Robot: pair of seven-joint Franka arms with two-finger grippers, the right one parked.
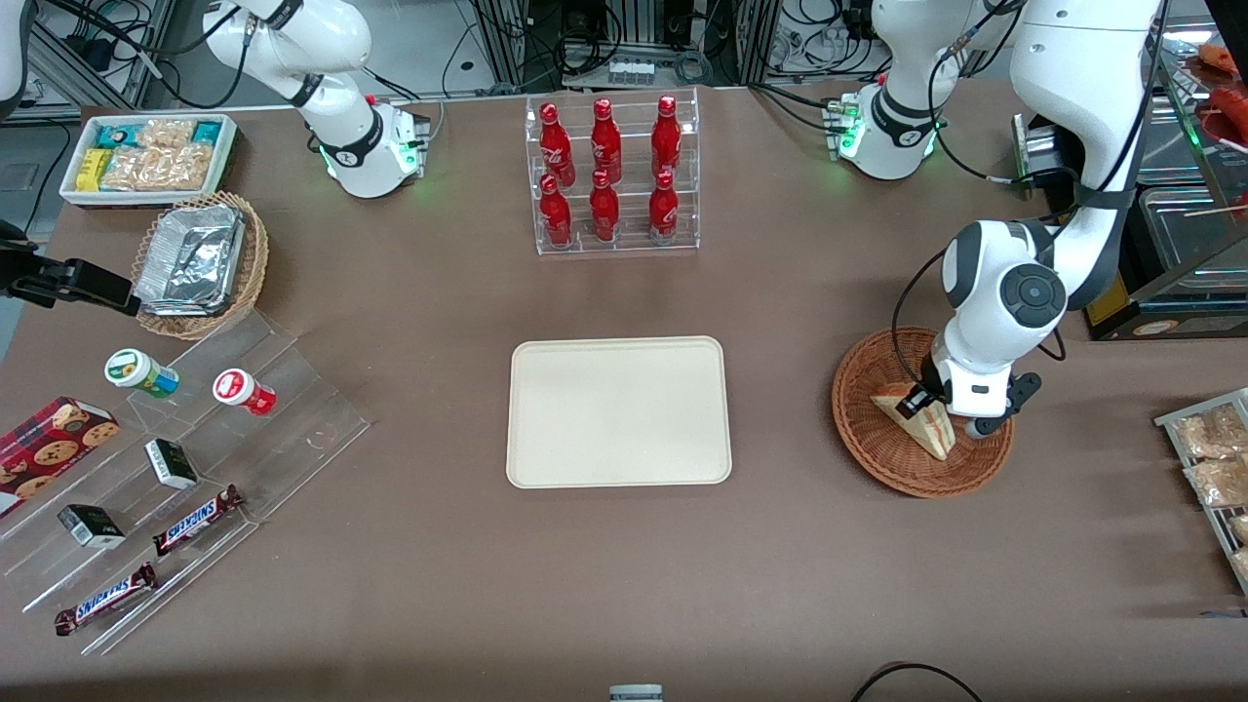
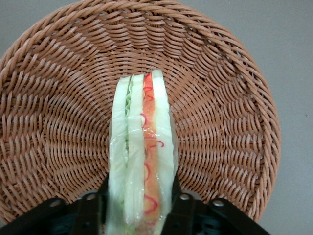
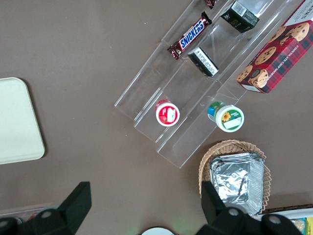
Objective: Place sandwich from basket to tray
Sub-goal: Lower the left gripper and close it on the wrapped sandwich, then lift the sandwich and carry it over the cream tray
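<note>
Now pincer [image 2: 139, 205] clamps sandwich [image 2: 142, 156] in basket [image 2: 58, 122].

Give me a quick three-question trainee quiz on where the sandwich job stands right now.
1. True or false: the sandwich is already on the tray.
2. Where is the gripper? A: over the tray; B: in the basket, shut on the sandwich; C: at the bottle rack.
3. How many red bottles stand in the clear rack?

Key: 1 false, it is in the basket. 2 B. 3 six.
</note>
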